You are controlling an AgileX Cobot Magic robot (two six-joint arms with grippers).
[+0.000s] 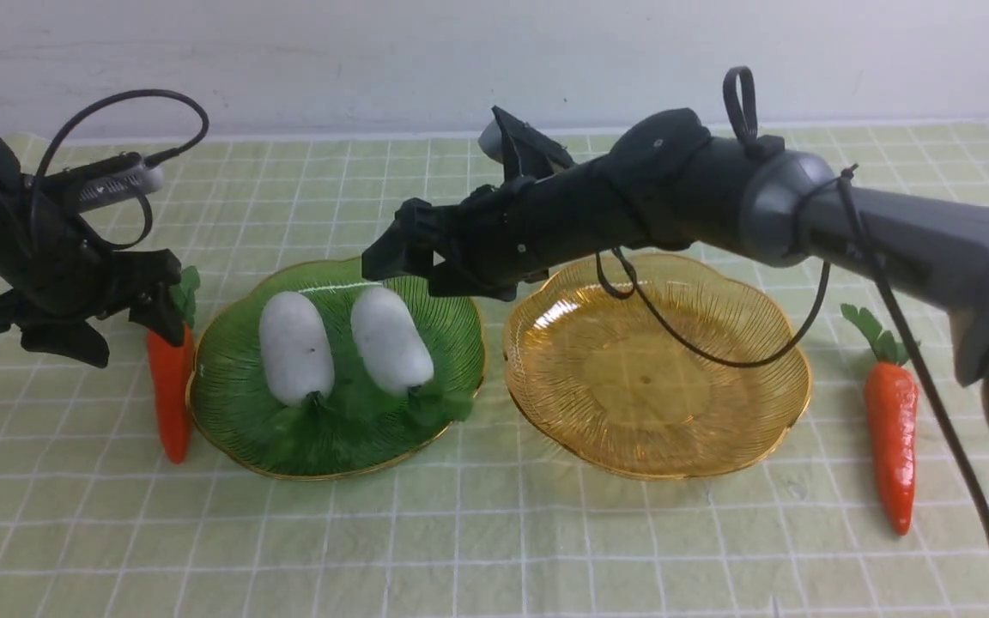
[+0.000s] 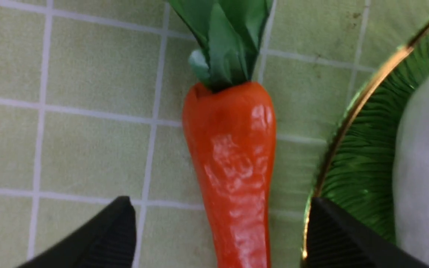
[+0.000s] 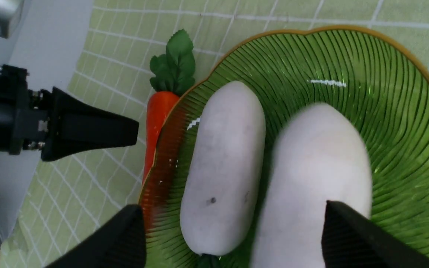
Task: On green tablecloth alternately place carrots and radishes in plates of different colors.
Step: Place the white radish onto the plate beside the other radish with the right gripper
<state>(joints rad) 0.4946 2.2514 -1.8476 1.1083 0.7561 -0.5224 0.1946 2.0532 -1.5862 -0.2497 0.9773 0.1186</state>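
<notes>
**Front view:** A desk is covered by a pale green tablecloth (image 1: 494, 549) with thin white grid lines. On it, a translucent ribbed green plate (image 1: 452, 326) with a gold rim holds two plump white toy radishes (image 1: 295, 348) side by side. A matching amber plate (image 1: 658, 378) sits just to its right. One glossy orange toy carrot (image 1: 171, 395) lies on the cloth just beside the green plate's left rim, below the left jaws. A second carrot (image 1: 891, 438) lies right of the amber plate. The right arm (image 1: 675, 189) reaches across above the amber plate.

**Left wrist view:** The left jaws are spread wide. One black fingertip (image 2: 102, 238) shows on each side of the carrot (image 2: 233, 160), neither touching it.

**Right wrist view:** The right jaws are spread wide above the radishes (image 3: 225, 160), gripping nothing.
</notes>
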